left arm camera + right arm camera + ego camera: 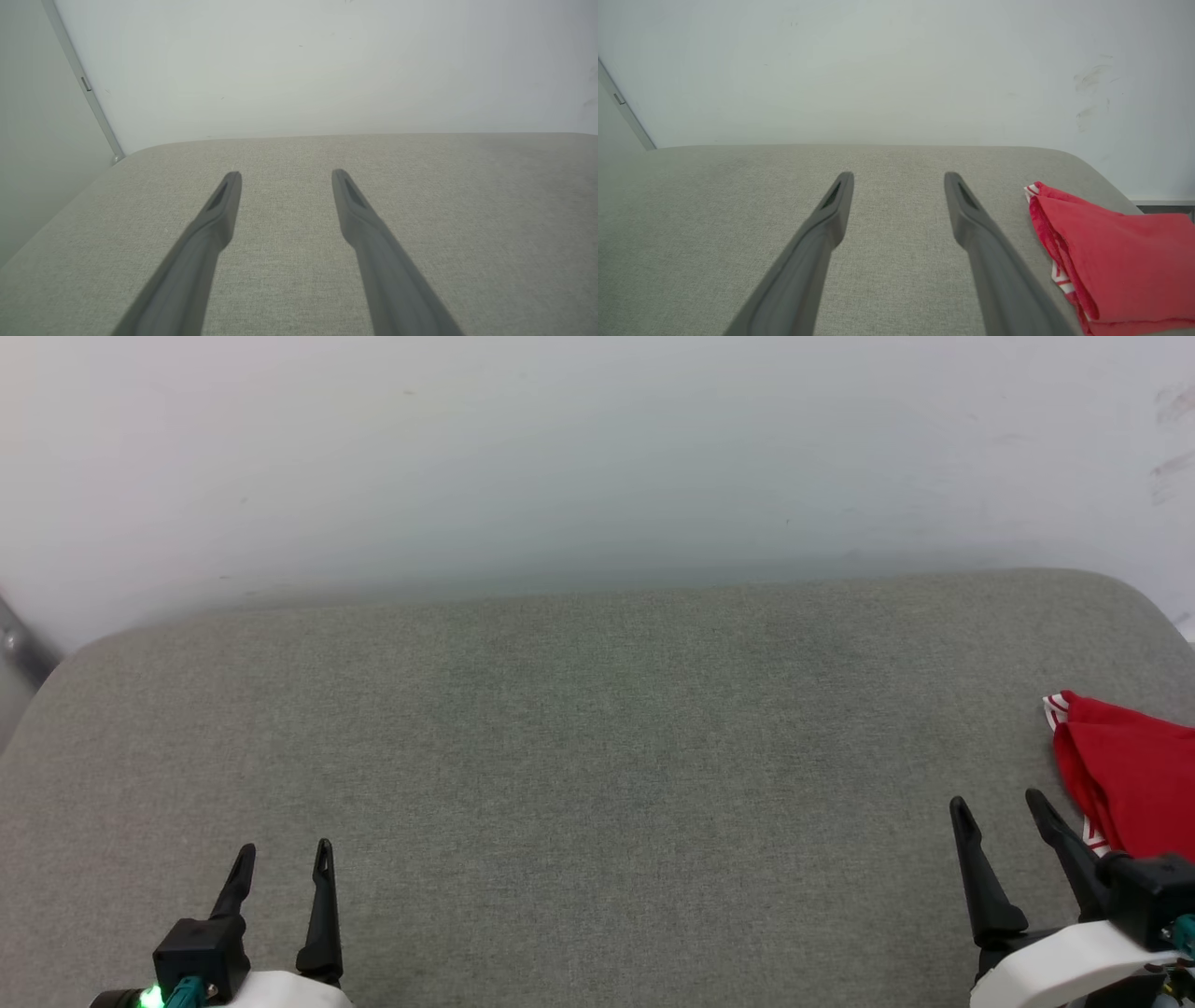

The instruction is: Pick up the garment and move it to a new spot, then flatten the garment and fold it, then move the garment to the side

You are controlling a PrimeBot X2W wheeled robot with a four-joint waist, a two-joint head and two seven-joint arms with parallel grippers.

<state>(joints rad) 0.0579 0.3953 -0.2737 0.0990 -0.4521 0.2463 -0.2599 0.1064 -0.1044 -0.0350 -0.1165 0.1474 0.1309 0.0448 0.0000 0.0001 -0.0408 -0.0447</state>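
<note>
Findings, largest item first.

The white wall (597,448) stands behind the work area and carries a few faint scuffs on the robot's right.

The tabletop (597,756) is covered in grey woven fabric and has rounded far corners. Its broad middle offers ample flat room for laying out cloth.

The garment (1130,775) lies at the right edge of the tabletop in a compact stack of red layers. The red-and-white striped trim (1055,707) shows at its near-left corner. It rests directly on the fabric, not in any bin or basket. No lettering is visible from these angles.

The right pincer (995,797) hovers just beside the garment's left edge. Its fingers are spread wide and hold nothing.

The left pincer (286,846) sits well apart at the near left, also spread wide and holding nothing.

Assessment: the layered, squared look suggests the garment is already folded and set aside, which would make this the last step. It could also be a loosely bunched garment awaiting its first pickup. If so, the next move calls for the right pincer to swing right, descend and close on the upper layers.
</note>
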